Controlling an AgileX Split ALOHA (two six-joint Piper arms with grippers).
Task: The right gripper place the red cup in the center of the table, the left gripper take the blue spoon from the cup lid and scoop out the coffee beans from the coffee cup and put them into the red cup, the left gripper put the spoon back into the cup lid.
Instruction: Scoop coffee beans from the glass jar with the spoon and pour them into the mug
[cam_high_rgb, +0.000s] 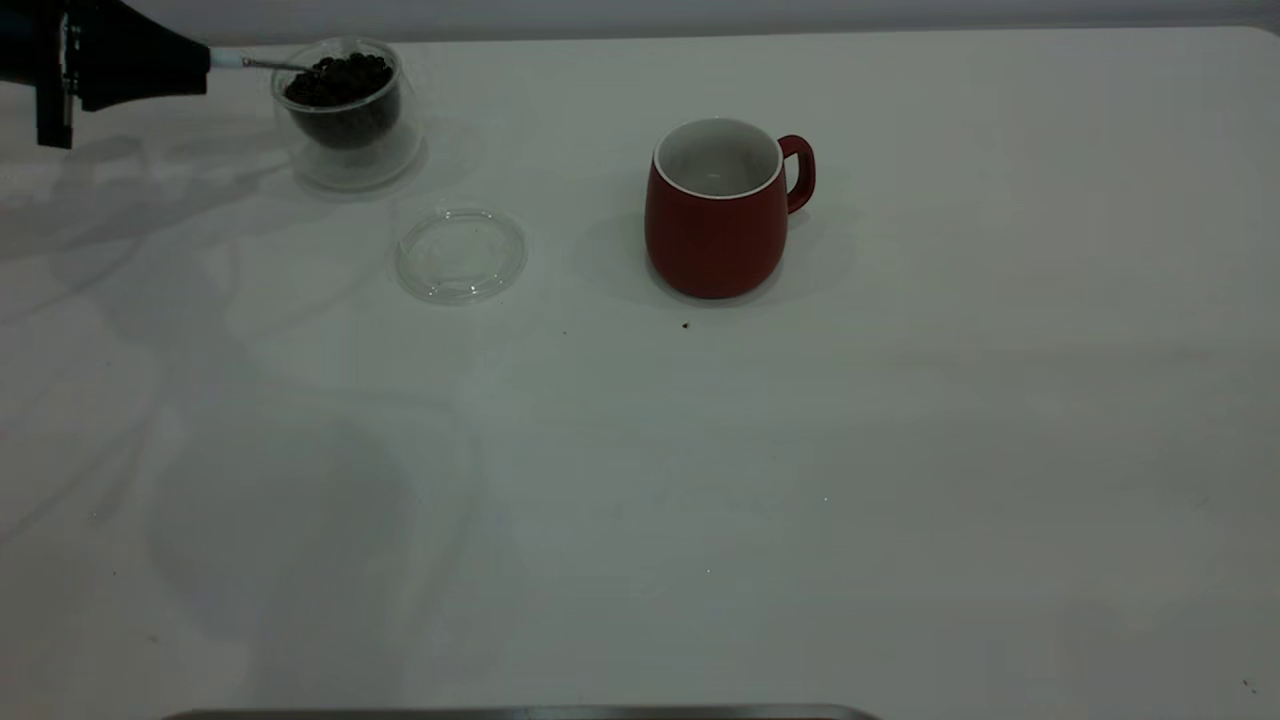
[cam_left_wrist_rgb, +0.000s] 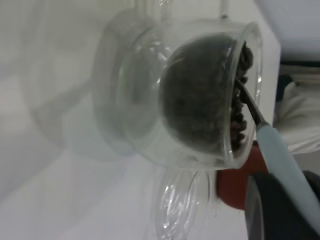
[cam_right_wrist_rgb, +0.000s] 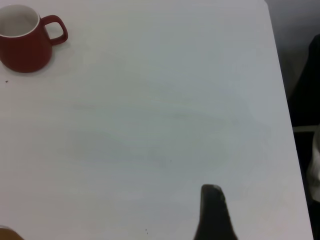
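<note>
**Observer:** Where is the left gripper?

**Me:** My left gripper (cam_high_rgb: 200, 62) sits at the far left edge of the tabletop (cam_high_rgb: 700, 500), pinching the blue spoon (cam_high_rgb: 228, 60) by its pale handle. The metal end lies in the coffee beans (cam_high_rgb: 340, 80) inside the coffee cup (cam_high_rgb: 345, 115).

**Observer:** And the rest?

**Me:** The cup lid (cam_high_rgb: 461, 254) lies flat near the glass cup, between it and the red cup (cam_high_rgb: 715, 215), which stands upright mid-tabletop, handle to the right. On the right gripper (cam_right_wrist_rgb: 212, 212) I see one dark finger only; I cannot tell its state
</note>
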